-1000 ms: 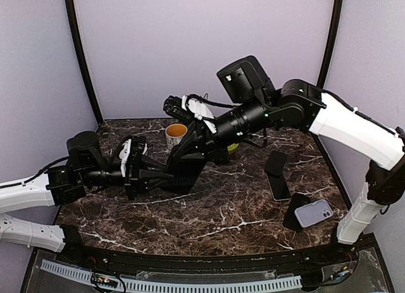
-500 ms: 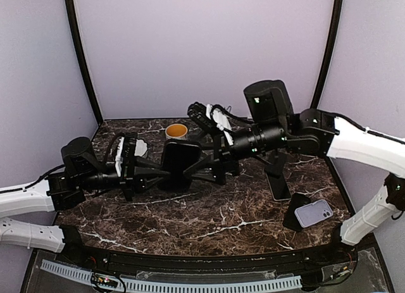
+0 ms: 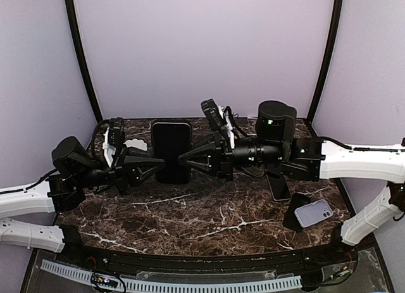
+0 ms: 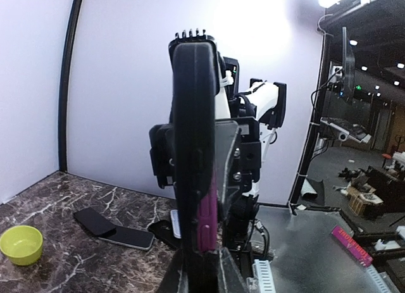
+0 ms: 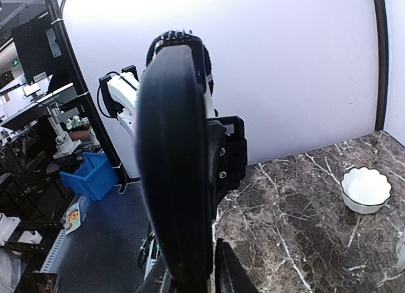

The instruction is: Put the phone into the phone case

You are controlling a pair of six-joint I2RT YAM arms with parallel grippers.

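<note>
Left claw [image 3: 150, 161] and right claw [image 3: 183, 160] pinch phone case [image 3: 171, 150] by opposite edges, aloft.

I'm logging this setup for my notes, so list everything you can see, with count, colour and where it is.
black phone: one, black, held upright above the table between both grippers
dark phones: two, black, flat on the table's right side
lavender phone or case: one, lavender, near right, lying on a black flat piece
white bowl: one, white, far left
green bowl: one, yellow-green, far side
table: one, dark marble
left gripper: shut on the phone's left edge
right gripper: shut on its right edge
</note>
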